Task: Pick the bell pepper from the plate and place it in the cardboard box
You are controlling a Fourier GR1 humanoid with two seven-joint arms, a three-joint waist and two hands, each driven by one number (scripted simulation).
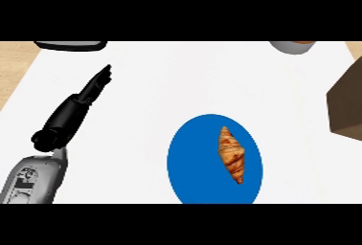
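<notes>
Fingers (99, 81) straight; croissant (231, 154) lengthwise on plate (191, 162).

I see the counter top (184, 81) as a smooth, matt white surface, and at its left edge a strip of pale wood (14, 72) with fine grain shows. The blue plate (194, 162) looks smooth and evenly matt, while the croissant (231, 154) on it has a flaky, slightly shiny brown crust. My left hand (74, 112) is glossy black plastic on a grey metal-looking forearm (32, 179), and the cardboard box (348, 103) looks dull brown and papery.
</notes>
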